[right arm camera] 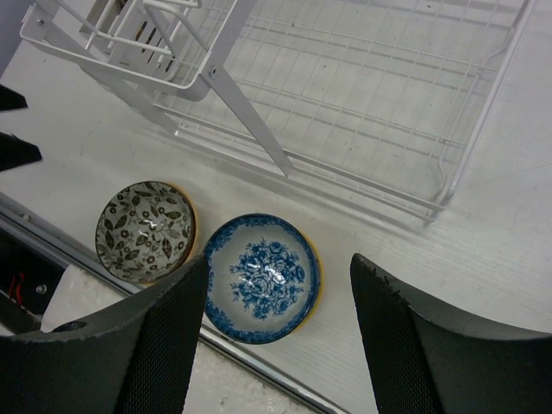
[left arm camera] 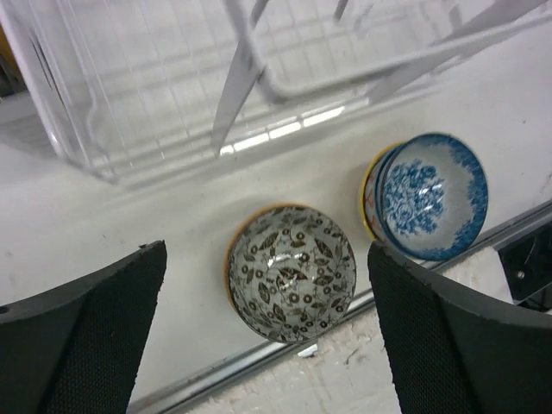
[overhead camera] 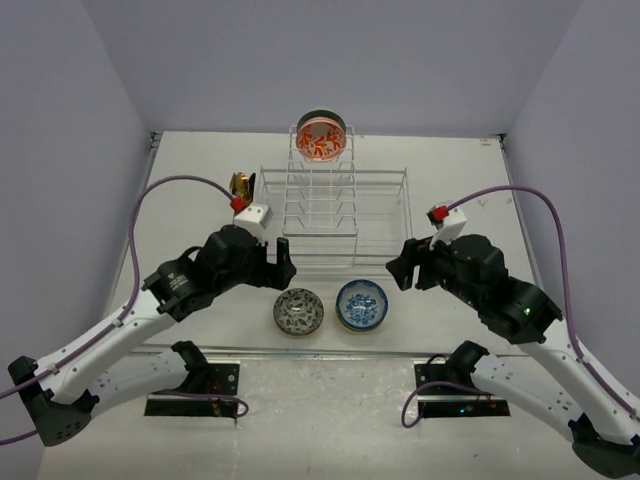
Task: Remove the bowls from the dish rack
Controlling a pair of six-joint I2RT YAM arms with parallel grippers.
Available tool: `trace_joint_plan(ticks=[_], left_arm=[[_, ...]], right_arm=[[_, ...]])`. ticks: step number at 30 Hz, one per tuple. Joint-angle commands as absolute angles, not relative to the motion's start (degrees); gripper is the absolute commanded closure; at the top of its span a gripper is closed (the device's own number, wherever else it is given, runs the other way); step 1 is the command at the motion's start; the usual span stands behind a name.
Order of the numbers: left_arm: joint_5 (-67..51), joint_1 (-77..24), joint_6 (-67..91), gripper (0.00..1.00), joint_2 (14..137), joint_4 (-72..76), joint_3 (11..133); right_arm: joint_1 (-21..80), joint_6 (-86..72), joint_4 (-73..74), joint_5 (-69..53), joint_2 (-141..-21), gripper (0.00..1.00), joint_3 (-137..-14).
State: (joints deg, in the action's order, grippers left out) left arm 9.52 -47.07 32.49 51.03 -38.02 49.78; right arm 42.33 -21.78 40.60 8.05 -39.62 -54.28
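White wire, mostly bare: that's what your dish rack [overhead camera: 335, 215] looks like from the top camera. Only one bowl shows in it, the red-orange bowl [overhead camera: 321, 137], standing on edge in the upright dividers at the 12 o'clock end.

Two bowls are already out and sitting on the table [overhead camera: 200, 200], just off the rack's 6 o'clock side. The leaf-pattern bowl [overhead camera: 298, 311] is at 9 o'clock of the blue-and-white bowl [overhead camera: 361, 304]. They're close neighbours, and I can't tell if the rims touch. From the left wrist view, the blue one's rim looks doubled at its 9 o'clock edge. It could be nested in another bowl, or that could just be its yellow outside. The gold utensils [overhead camera: 241, 184] at the rack's 10 o'clock aren't your job.

So I'd call it most of the way done, with one bowl left as far as these views show.

Your left gripper [left arm camera: 266, 250] has its jaws spread wide with nothing between them. It's hanging above the leaf-pattern bowl, which looks to be resting on the table on its own. Your right gripper [right arm camera: 278, 259] is parted too, a bit less wide, and it hovers over the blue-and-white bowl without gripping it. Both hands look free to go for that last bowl at 12 o'clock.
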Motion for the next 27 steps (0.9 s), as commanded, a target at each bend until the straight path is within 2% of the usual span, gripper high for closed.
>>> trace_joint_plan(ticks=[1, 9, 12, 14, 18, 23, 27], left_arm=[[14.8, -47.5, 25.3, 0.0, 53.6, -40.1, 62.0], [27.3, -47.5, 13.3, 0.0, 67.9, -43.1, 87.3], [33.8, -47.5, 10.6, 0.0, 73.6, -37.6, 94.1], [35.9, -47.4, 1.2, 0.0, 79.9, -30.9, 98.2], [34.8, -46.9, -11.6, 0.02, 88.2, -21.1, 103.0], [31.0, -43.3, -17.1, 0.05, 98.6, -22.8, 112.9], [29.9, -41.2, -18.7, 0.15, 106.2, -24.4, 119.9]], right_arm=[[42.3, -20.8, 38.8, 9.3, -39.6, 0.32, -55.8], [42.4, -20.6, 40.0, 10.5, -39.1, 0.32, -57.1], [42.4, -20.5, 39.8, 11.2, -39.4, 0.32, -57.3], [42.4, -20.4, 39.9, 11.9, -39.8, 0.32, -57.6], [42.4, -20.7, 39.9, 13.5, -39.5, 0.32, -57.5], [42.3, -20.9, 39.9, 13.8, -39.1, 0.32, -57.6], [42.4, -20.5, 39.7, 13.5, -39.5, 0.32, -57.0]])
